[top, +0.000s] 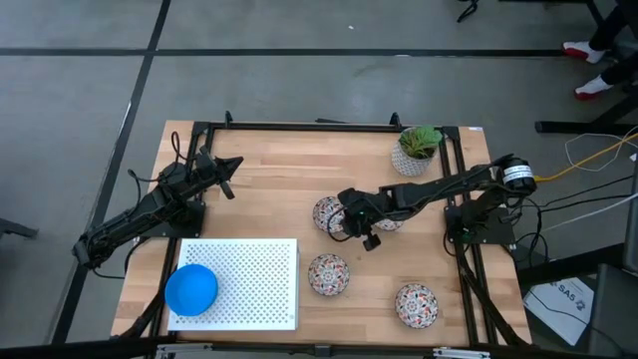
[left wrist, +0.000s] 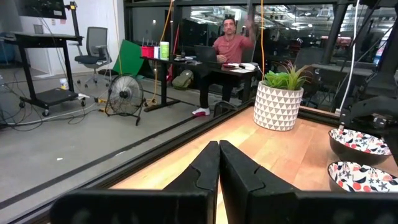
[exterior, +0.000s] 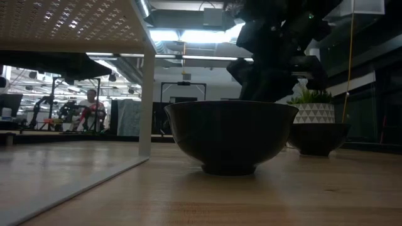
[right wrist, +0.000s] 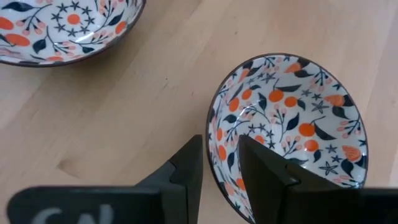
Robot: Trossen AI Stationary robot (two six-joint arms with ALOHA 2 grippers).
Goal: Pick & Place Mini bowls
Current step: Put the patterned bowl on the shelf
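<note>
We are about to pinch the floral bowl (right wrist: 289, 124) rim with the right hand (right wrist: 221, 171) – keeping the wall deep between fingers, then lifting straight – left hand (left wrist: 219, 167) closed, waiting.

Four bowls are showing white insides with a red-and-dark-blue floral pattern: one (top: 328, 213) under the dark right hand (right wrist: 221, 165), one (top: 389, 221) beside it, one (top: 328, 275) near the tray, one (top: 416, 305) at the front. A plain bright blue bowl (top: 191, 289) is sitting on the white perforated tray (top: 249, 284). The surface (top: 269, 179) is showing light wood, and the pot (top: 411, 160) is showing white with a grey triangle pattern under a green plant (top: 421, 139).
</note>
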